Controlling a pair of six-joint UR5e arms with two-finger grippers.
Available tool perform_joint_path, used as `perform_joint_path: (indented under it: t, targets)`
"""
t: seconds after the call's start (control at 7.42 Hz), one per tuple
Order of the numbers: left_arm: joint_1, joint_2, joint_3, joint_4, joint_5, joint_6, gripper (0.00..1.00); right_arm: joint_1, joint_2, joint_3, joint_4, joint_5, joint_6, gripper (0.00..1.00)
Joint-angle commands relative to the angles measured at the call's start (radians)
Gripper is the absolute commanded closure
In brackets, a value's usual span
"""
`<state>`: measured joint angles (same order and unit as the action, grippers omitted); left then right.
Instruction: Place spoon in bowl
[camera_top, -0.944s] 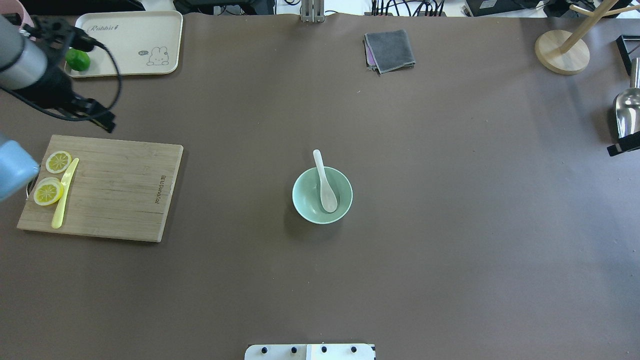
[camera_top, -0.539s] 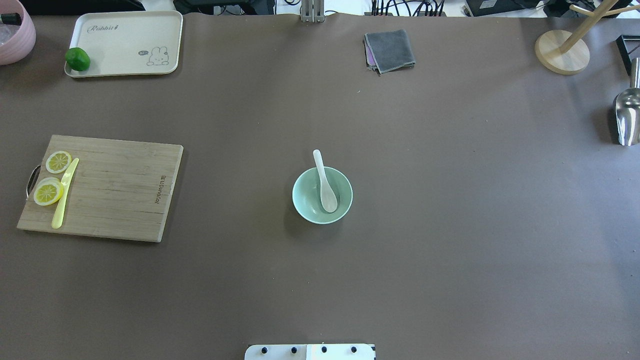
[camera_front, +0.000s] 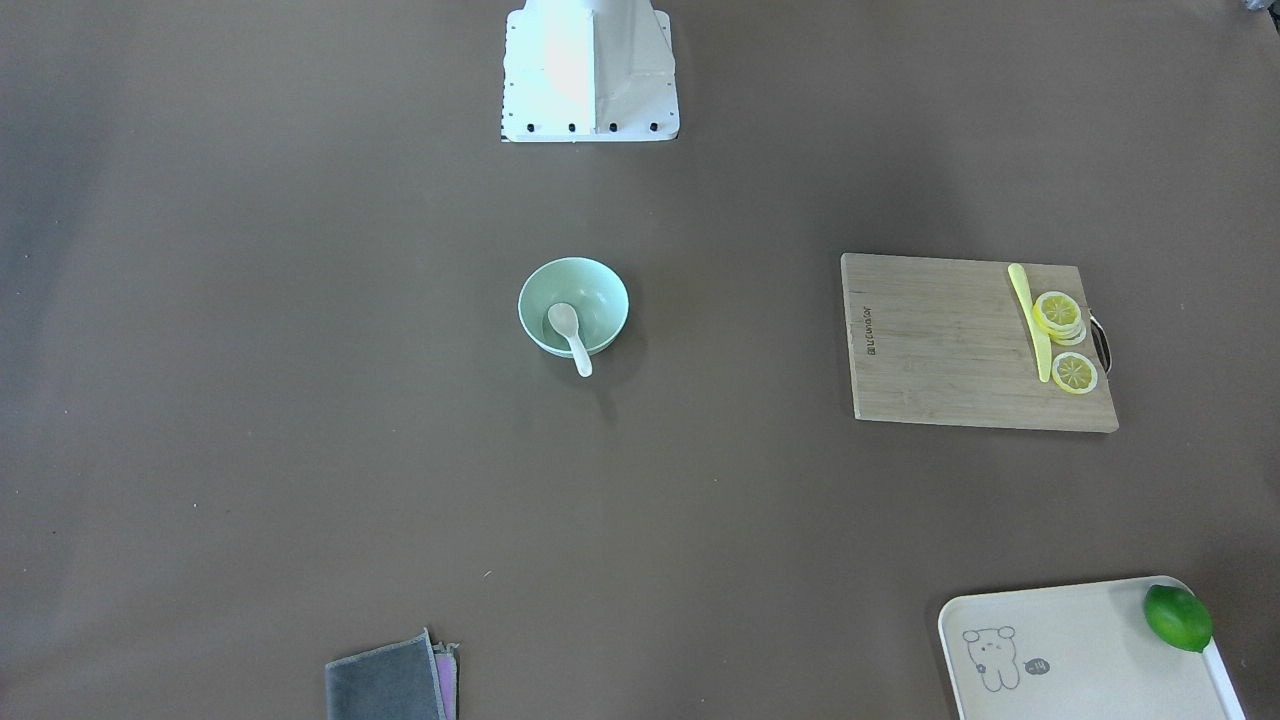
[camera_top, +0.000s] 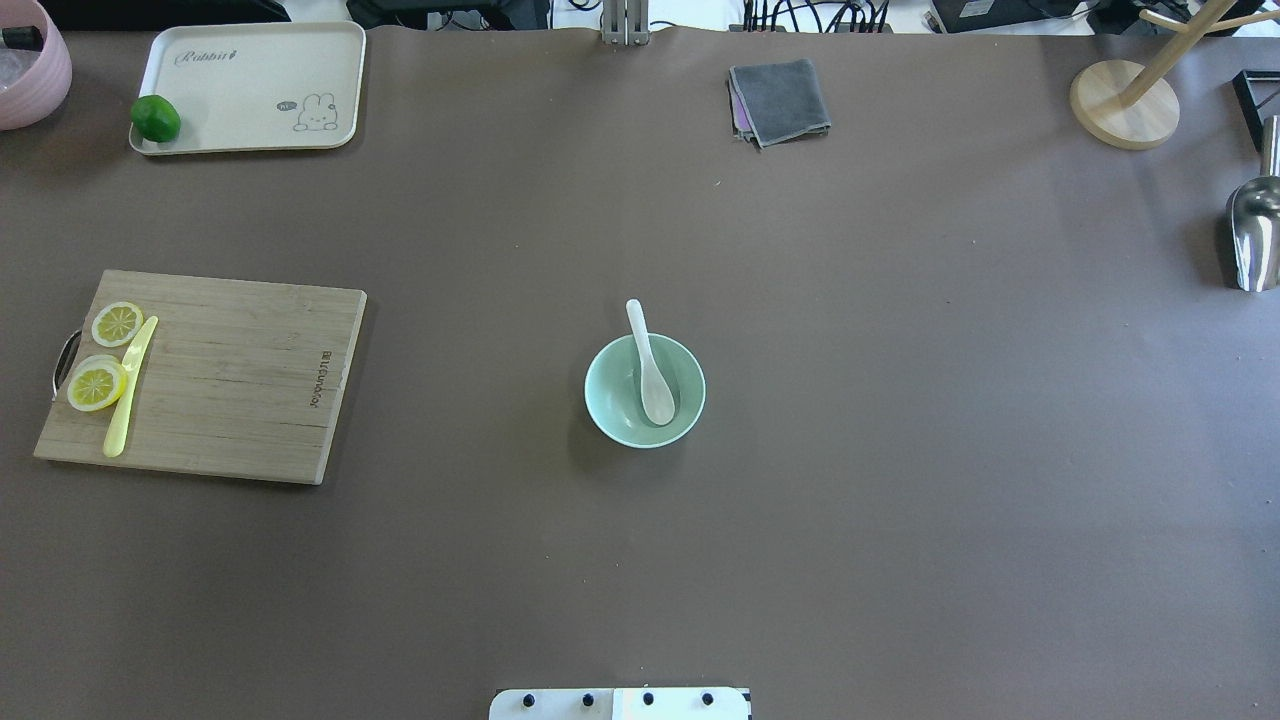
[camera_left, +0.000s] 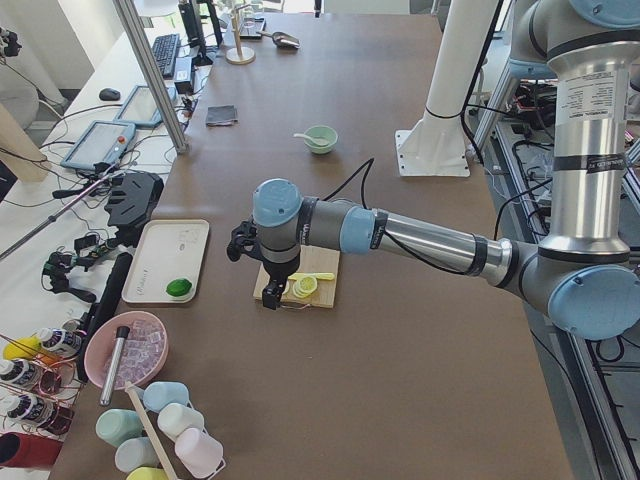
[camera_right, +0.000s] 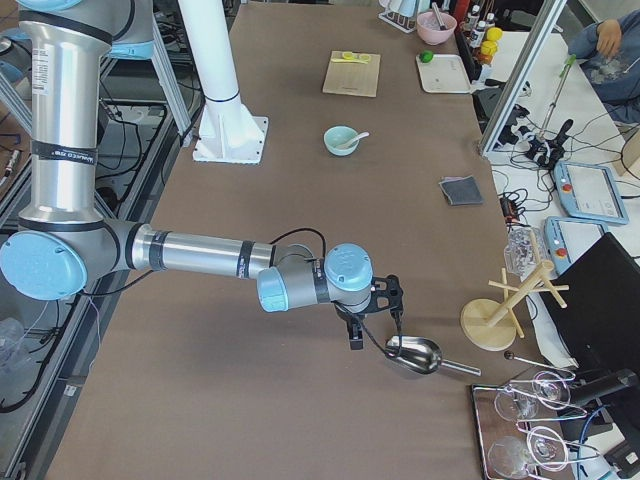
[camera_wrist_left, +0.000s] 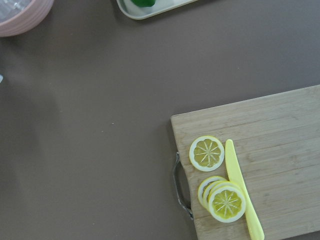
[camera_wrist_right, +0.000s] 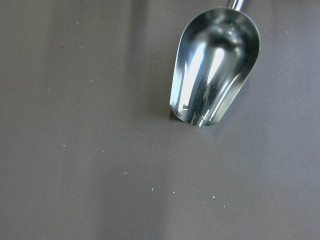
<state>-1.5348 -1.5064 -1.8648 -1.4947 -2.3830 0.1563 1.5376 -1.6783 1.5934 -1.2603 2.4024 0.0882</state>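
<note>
Left pincer (camera_left: 269, 297) hangs near the cutting board (camera_left: 325, 258), arm stretched out level

Bare worktop (camera_top: 900, 450) rings the bowl (camera_top: 610, 405) on every side. The handle of the spoon (camera_top: 648, 365) overhangs its upper rim; the cutting board (camera_top: 230, 380) lies well apart, frame left.

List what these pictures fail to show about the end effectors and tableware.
1. Left end effector, right end effector: only in side views, too small; open or shut unknown.
2. Pink bowl: cut by overhead view's left edge.
3. Metal scoop: handle cut by right wrist view's top edge.
</note>
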Motion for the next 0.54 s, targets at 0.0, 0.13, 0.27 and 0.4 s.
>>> perform_joint_path:
  t: [0.0, 0.13, 0.27, 0.4]
  targets:
    - [-0.011, 0.009, -0.004, -0.007, 0.004, 0.014, 0.02, 0.019, 0.005, 0.0, -0.013, 0.003, -0.013, 0.0]
    - [-0.011, -0.007, -0.008, -0.006, 0.027, 0.017, 0.02, 0.022, 0.011, 0.003, -0.014, 0.004, -0.011, 0.0]
    - [-0.011, -0.005, -0.001, -0.006, 0.047, 0.012, 0.02, 0.022, 0.028, -0.001, -0.017, 0.003, -0.007, 0.0]
    - [-0.014, -0.002, -0.011, -0.006, 0.047, 0.011, 0.02, 0.022, 0.035, -0.001, -0.021, 0.0, -0.001, 0.0]
